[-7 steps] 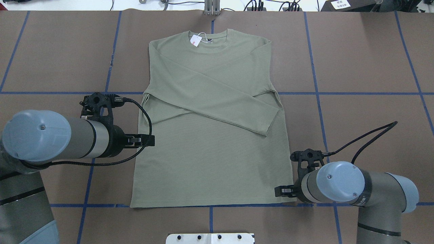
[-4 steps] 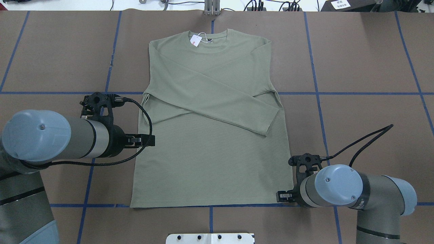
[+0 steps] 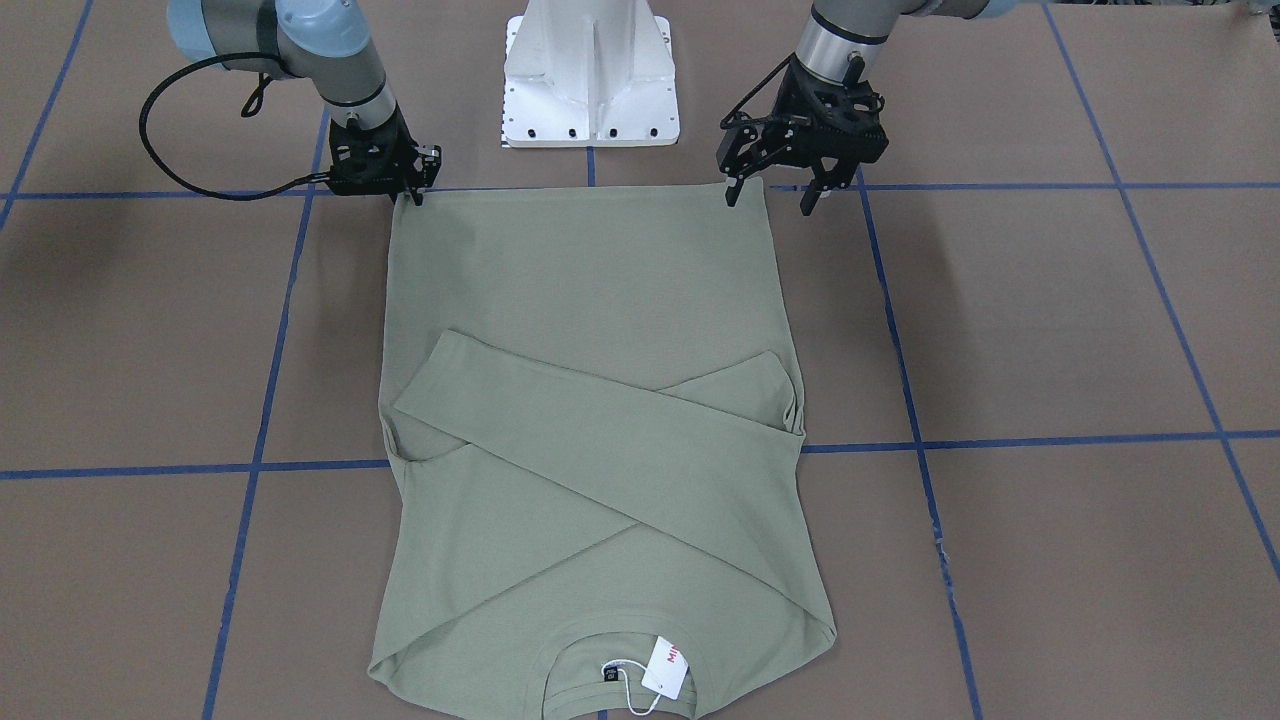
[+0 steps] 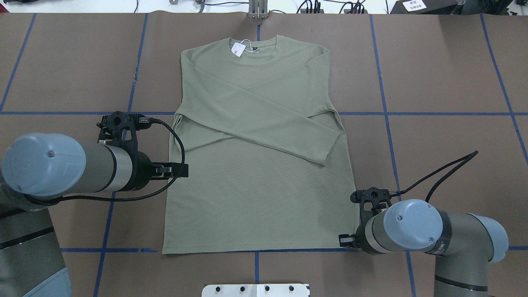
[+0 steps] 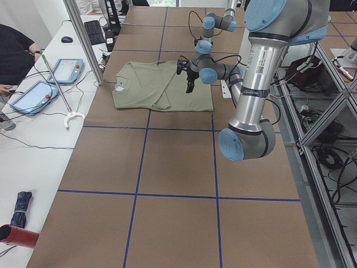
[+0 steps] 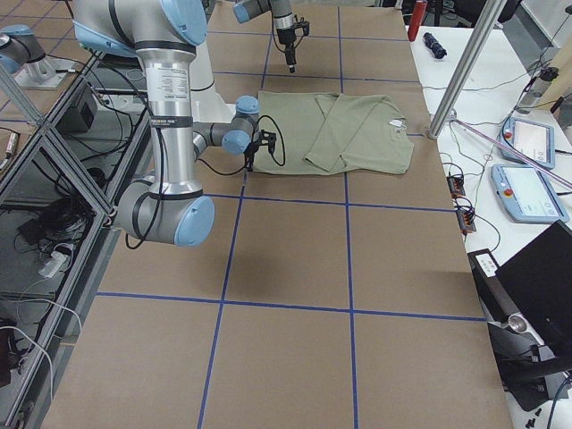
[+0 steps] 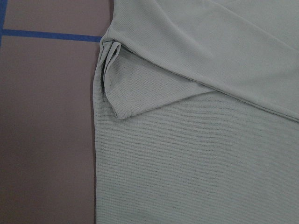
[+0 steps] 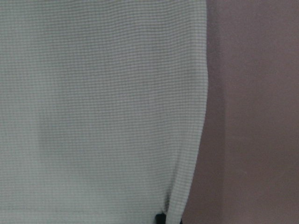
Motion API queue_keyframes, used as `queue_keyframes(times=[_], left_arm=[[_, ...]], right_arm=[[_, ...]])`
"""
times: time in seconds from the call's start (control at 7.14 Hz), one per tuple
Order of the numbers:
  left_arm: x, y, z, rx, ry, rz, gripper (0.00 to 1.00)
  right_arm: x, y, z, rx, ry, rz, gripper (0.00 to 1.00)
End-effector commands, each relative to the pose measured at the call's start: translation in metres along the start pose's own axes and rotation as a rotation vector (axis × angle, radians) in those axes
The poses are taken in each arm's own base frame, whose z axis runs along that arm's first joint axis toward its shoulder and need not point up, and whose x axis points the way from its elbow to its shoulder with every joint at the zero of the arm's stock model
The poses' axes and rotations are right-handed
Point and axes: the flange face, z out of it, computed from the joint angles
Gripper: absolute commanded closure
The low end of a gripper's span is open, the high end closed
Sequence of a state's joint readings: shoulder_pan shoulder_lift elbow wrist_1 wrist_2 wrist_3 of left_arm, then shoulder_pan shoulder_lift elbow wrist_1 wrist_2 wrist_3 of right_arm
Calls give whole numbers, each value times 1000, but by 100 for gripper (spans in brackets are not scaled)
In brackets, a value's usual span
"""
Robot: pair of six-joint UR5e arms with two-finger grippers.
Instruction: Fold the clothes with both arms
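The sage-green long-sleeved shirt (image 4: 255, 198) lies flat on the brown table, collar at the far side. Both sleeves are folded across the chest. Its white hang tag (image 4: 237, 48) sits at the collar. My right gripper (image 3: 410, 193) is low at the shirt's near right hem corner, its fingers close together on the fabric edge. The right wrist view shows that shirt edge (image 8: 93, 116) with a black fingertip (image 8: 161, 218) at it. My left gripper (image 3: 770, 198) is open and empty, hovering above the shirt's left side edge (image 7: 196, 163).
The white pedestal base (image 3: 590, 80) stands at the near table edge, between the arms. Blue tape lines (image 4: 383, 82) mark a grid on the brown table cover. A side table with tablets (image 5: 56, 72) and a metal pole (image 5: 83, 39) are beyond the far edge.
My right gripper has moved down and toward the near edge to the hem corner, and its fingers have closed. The near hem has shifted slightly to the right. The left arm has barely moved.
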State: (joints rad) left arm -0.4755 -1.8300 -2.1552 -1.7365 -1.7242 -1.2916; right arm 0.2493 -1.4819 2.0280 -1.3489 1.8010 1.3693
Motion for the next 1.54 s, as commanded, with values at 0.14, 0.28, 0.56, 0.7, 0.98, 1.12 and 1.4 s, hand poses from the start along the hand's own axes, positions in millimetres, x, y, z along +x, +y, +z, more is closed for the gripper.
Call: queue_keyframes(times=[0.14,0.28,0.56,0.7,0.98,1.12,1.4], left_arm=[[-1,0,2,-1,-4,-2,1],[-4,1,8,-7,-17,-9,1],[1,33,25,-70,-33,-120,1],[14,91,49,-159,-59,-188,1],[12,145,83,-180,-135,-244,1],[8,156,95,-188,-164,-264,3],[-5,157,103,-184,-196,-258,8]], right_arm=[[-6,0,-10,6,-26,83,100],[-8,2,-22,10,-46,92,100],[-12,0,-36,32,-71,97,100],[-12,-4,-38,51,-77,101,100],[-10,-14,-46,67,-87,112,100],[-9,-16,-47,70,-88,116,100],[-8,-20,-49,77,-90,122,100]])
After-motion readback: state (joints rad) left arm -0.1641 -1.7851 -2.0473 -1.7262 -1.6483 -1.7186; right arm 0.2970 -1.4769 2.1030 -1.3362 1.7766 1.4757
